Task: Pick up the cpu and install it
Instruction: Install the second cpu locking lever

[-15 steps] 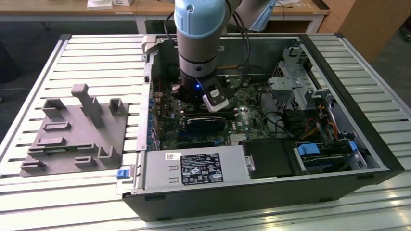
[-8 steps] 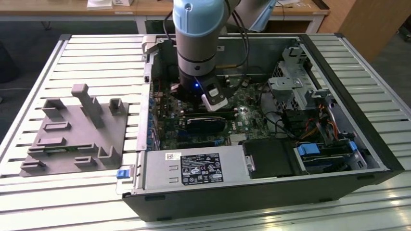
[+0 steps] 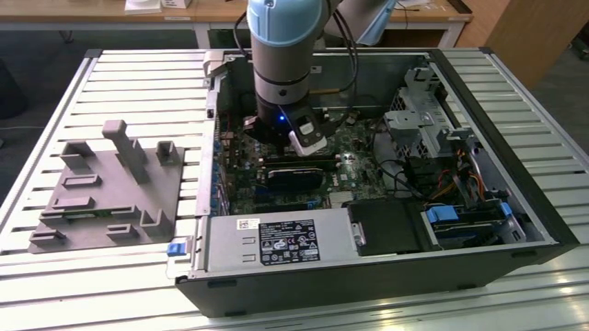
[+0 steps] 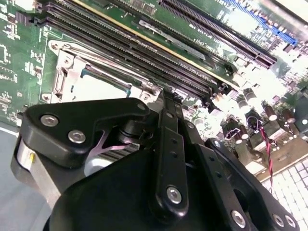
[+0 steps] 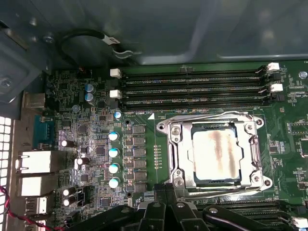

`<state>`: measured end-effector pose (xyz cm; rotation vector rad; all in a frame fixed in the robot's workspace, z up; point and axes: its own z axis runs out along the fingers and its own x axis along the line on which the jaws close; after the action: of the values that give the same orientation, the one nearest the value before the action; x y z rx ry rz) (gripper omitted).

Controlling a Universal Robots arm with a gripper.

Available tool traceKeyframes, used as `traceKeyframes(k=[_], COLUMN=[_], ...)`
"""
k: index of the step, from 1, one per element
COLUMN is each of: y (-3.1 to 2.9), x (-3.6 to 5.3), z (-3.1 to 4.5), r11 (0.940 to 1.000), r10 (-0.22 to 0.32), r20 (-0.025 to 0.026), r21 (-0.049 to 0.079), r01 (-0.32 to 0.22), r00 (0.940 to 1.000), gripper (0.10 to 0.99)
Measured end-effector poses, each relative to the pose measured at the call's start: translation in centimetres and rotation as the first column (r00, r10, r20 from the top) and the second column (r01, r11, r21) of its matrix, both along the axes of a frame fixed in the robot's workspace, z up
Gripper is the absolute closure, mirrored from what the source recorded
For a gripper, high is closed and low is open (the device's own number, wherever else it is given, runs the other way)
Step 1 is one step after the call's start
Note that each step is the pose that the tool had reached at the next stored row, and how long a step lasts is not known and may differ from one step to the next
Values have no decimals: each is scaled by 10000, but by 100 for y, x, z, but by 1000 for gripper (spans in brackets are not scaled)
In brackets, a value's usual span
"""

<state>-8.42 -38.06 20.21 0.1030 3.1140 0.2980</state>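
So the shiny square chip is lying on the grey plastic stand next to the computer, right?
No. The chip sits inside the metal socket frame on the green board in the computer, as the first wrist view shows. It is not on the grey stand.

The arm (image 3: 287,48) stands near vertical, wrist pointing straight down, its gripper (image 3: 292,141) hanging low beneath it.

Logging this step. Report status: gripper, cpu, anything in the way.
Gripper down inside the case, over the motherboard. Cpu sits in the socket. Nothing on top of it.
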Motion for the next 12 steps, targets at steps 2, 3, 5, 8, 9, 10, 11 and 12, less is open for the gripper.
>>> traceKeyframes(k=[2,3,5,8,9,10,11,12], y=[-1,-1,0,0,0,0,0,0], x=[0,0,0,0,0,0,0,-1], z=[43,74,116,176,197,216,233,247], r11=[10000,10000,10000,10000,10000,10000,10000,10000], r10=[0,1,0,0,-1,0,0,0], r20=[1,2,3,2,3,3,2,2], r21=[-4,-2,6,6,7,6,5,5], r01=[0,-1,0,0,1,0,0,0], r00=[10000,10000,10000,10000,10000,10000,10000,10000], gripper=[980,980,980,980,980,980,980,980])
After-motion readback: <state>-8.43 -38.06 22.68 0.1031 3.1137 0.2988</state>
